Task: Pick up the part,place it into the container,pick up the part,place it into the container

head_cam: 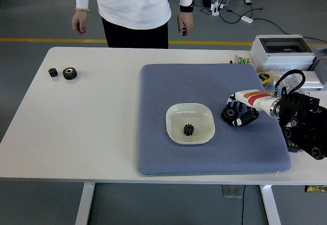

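One small black gear (188, 129) already lies in the shallow white square dish (176, 114) on the blue padded mat (168, 82), so I'd judge half done. Right hand (240, 116) has fingers curled around the larger black gear (230, 114), which sits on the mat just beside the dish; lift and drop left. Two spare black gears (64, 73) sit far-left on the white bench (92, 123).
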Tool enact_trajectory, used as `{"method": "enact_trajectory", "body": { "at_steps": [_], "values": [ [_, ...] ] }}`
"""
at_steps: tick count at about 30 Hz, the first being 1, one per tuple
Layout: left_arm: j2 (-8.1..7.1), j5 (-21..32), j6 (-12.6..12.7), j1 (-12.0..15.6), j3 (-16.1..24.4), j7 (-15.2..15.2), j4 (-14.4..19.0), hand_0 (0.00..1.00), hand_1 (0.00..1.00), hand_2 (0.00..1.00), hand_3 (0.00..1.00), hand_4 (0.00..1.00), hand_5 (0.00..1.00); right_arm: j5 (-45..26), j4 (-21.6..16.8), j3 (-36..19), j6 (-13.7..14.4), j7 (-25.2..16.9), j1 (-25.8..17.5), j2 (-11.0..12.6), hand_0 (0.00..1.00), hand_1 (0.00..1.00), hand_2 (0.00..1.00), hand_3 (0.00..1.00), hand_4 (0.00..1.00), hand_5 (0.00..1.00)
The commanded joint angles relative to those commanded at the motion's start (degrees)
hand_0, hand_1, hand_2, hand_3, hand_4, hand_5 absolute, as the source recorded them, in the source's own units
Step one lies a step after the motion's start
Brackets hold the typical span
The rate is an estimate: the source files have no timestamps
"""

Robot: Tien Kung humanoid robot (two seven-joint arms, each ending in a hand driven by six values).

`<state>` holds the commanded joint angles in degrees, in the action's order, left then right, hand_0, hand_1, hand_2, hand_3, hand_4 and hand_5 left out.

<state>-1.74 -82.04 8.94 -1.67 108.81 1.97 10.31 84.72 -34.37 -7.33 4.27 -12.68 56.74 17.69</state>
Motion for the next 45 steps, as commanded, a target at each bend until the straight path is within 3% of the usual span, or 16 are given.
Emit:
{"method": "enact_trajectory", "body": {
  "at_steps": [4,5,10,11,25,33,45],
  "values": [
    [0.00,0.0,0.0,0.0,0.1,0.0,0.0,0.735,0.703,0.749,0.618,0.758,0.706,-0.7,0.3,-0.4,-0.2,0.2,-0.1,0.2,0.302,0.428,0.504,0.486,0.680,0.312],
    [0.00,0.0,0.0,0.0,0.1,0.0,0.0,0.735,0.702,0.749,0.619,0.759,0.706,-0.8,0.3,-0.5,-0.2,0.2,-0.1,0.3,0.239,0.414,0.501,0.486,0.681,0.327],
    [-0.04,-0.2,0.0,0.1,0.3,-0.1,0.0,0.735,0.702,0.749,0.619,0.759,0.706,-0.8,-0.1,-1.6,-0.2,0.2,0.1,0.8,0.239,0.414,0.501,0.486,0.681,0.327],
    [-0.03,-0.3,0.0,0.2,0.4,0.0,0.0,0.735,0.703,0.748,0.619,0.757,0.704,-0.9,-0.2,-1.8,-0.2,0.1,0.1,0.9,0.202,0.390,0.492,0.485,0.691,0.335],
    [-0.12,-1.0,0.1,0.3,1.2,0.1,0.0,0.734,0.702,0.748,0.618,0.757,0.703,1.8,-3.4,-9.4,-1.0,1.4,1.0,3.0,0.184,0.381,0.489,0.488,0.664,0.341],
    [-0.29,-1.8,0.1,0.6,1.6,0.3,0.0,0.733,0.702,0.748,0.618,0.757,0.703,5.6,-10.1,-11.7,-0.4,2.5,1.6,3.8,0.182,0.380,0.490,0.492,0.661,0.348],
    [-0.62,-2.4,0.2,0.5,1.7,0.5,0.0,0.734,0.702,0.747,0.618,0.758,0.705,15.2,-23.5,-7.2,-3.1,6.6,3.9,3.4,0.181,0.382,0.493,0.498,0.664,0.357]
  ]
}}
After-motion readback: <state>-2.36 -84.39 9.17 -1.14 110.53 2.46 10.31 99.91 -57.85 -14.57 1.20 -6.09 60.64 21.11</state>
